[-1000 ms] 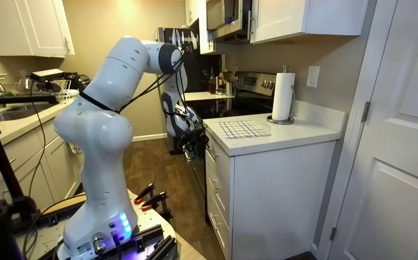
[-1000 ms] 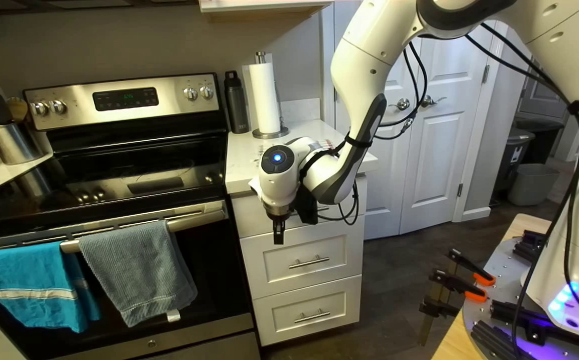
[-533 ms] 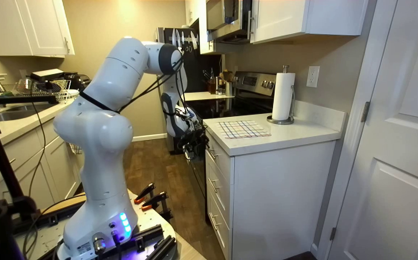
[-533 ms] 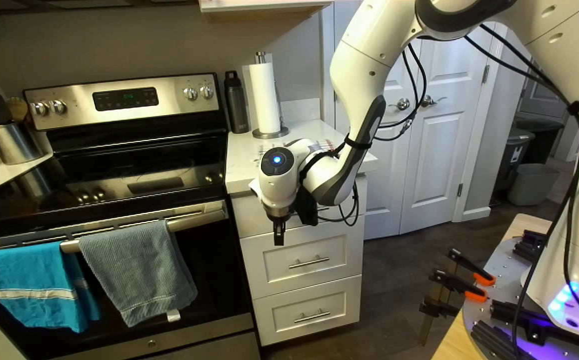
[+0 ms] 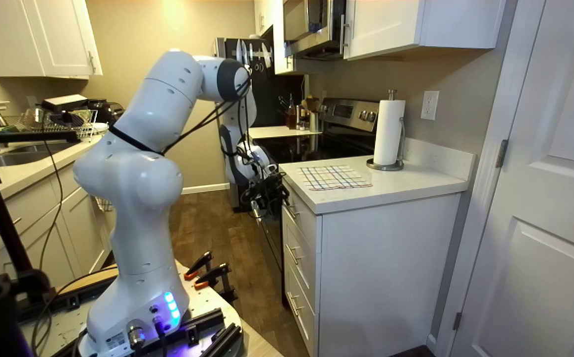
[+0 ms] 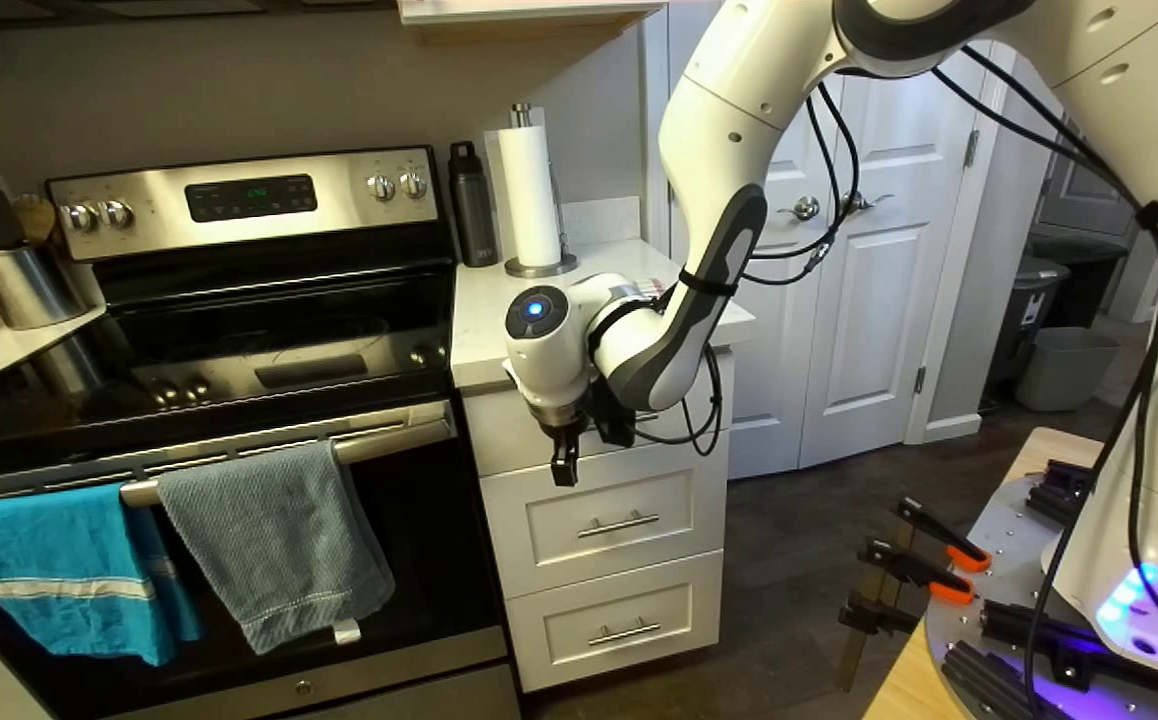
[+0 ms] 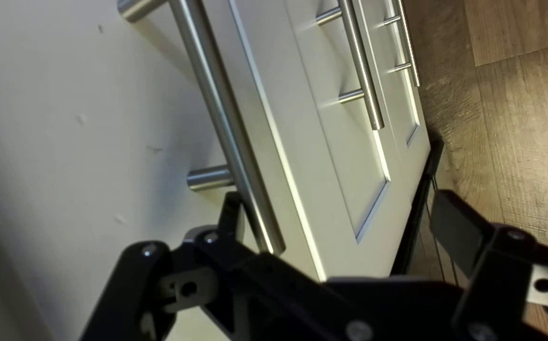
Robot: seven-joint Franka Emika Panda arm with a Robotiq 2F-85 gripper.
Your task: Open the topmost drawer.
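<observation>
White, flat-fronted topmost drawer (image 6: pixel 499 432) closed, and the black two-fingered hand (image 6: pixel 564 472) has just tilted!
In an exterior view the hand's top leans left, its tip swings right as seen there; I read that as lining up to grip, no pull yet. In an exterior view, against half a second ago, the drawer hasn't budged beneath the smooth white worktop (image 5: pixel 393 184). Wrist view: brushed-steel bar handle (image 7: pixel 225 123) between widely spread fingers (image 7: pixel 461 229), one close beside its end; contact, can't tell.

3 drawers (image 6: pixel 609 545) under countertop (image 5: pixel 393 186), top handle (image 7: pixel 220 104) apparently between fingers (image 7: pixel 461 231)
</observation>
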